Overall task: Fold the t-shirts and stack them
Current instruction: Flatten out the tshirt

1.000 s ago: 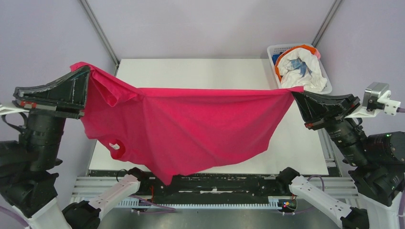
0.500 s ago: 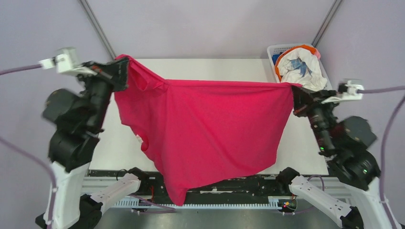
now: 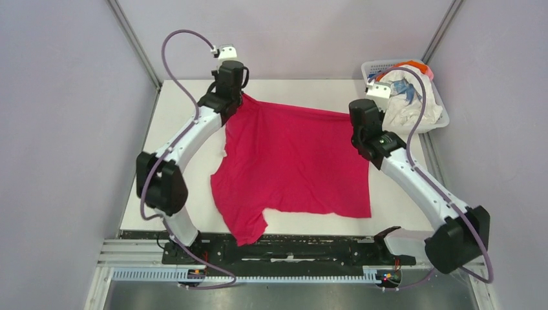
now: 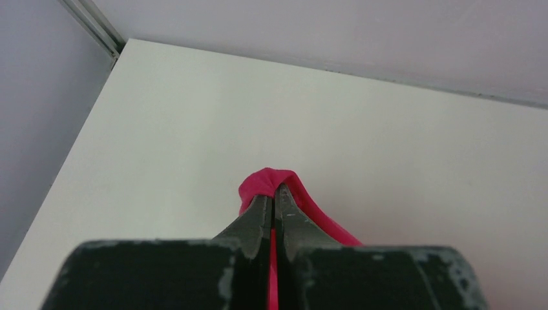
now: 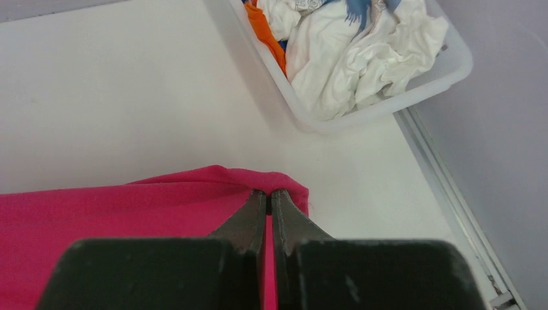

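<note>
The red t-shirt is held up over the counter, one corner clenched in the left fingers, one in the right fingers, the rest trailing behind them. Both should be moving together toward the back of the counter, laying the shirt down.

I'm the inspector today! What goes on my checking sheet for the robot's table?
Surface: white table, shirt held up over its middle.
Job's things: magenta shirt spread out, unfolded; white shirt and orange shirt crumpled in the basket.
Clutter: nothing seen.
Grippers: left gripper and right gripper each shut on a far corner of the magenta shirt.
Cables: purple cables loop above both arms.
Surroundings: grey walls; metal rail at the near edge.
</note>
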`<state>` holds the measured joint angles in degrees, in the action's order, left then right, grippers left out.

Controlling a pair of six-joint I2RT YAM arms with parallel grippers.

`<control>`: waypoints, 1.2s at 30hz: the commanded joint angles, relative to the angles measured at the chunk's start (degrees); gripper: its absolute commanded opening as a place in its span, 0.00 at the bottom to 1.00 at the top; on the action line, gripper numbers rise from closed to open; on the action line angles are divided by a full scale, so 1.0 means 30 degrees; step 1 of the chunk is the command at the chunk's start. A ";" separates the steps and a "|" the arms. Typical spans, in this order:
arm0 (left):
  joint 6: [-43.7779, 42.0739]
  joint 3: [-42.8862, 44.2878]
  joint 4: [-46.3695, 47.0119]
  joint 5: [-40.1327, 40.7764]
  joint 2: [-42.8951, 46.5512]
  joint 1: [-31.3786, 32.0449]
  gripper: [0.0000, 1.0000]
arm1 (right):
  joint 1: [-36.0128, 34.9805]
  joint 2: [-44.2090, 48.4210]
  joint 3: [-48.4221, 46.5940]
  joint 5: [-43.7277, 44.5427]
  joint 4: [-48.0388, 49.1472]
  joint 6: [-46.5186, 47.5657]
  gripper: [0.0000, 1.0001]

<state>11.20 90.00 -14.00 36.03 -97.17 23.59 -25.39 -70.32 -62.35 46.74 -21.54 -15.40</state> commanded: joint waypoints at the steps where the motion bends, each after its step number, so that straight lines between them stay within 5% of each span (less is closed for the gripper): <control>1: -0.1895 0.2680 0.3050 0.0553 -0.2357 -0.0962 0.02 | 0.1842 -0.2096 -0.0257 -0.2912 0.4042 0.0223 0.00; 17: -0.0468 1.1353 0.4061 -0.3378 -1.3048 -0.2087 0.03 | 0.5181 -1.1741 -0.5877 -0.7331 0.6394 0.0445 0.02; 21: 0.0711 1.4334 0.3796 -0.3853 -1.5712 -0.2093 0.18 | 0.6034 -1.3874 -0.7938 -0.7755 0.6739 0.0275 0.04; 22: 0.0823 1.5366 0.3699 -0.4069 -1.6413 -0.2094 0.30 | 0.6235 -1.4584 -0.8724 -0.7942 0.6774 0.0293 0.06; 25: 0.1378 1.7845 0.2850 -0.4067 -1.7681 -0.2095 0.99 | 0.6450 -1.6201 -1.1416 -0.9573 0.5213 0.0796 0.33; 27: 0.1620 1.7692 0.2720 -0.4582 -1.7258 -0.2093 1.00 | 0.6420 -1.6250 -1.2014 -1.0691 0.4737 0.1139 0.75; 29: 0.1779 1.6734 0.2433 -0.5070 -1.6121 -0.2108 1.00 | 0.6368 -1.5565 -1.1300 -1.1094 0.4852 0.1287 0.95; 36: 0.3077 0.9706 0.0000 -0.4668 -0.9307 -0.2097 1.00 | 0.5515 -1.1550 -0.6588 -1.2873 0.5594 0.1797 0.98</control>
<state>14.87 127.52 -10.50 21.69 -141.29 17.41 -6.66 -113.97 -88.40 12.86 -6.42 -11.73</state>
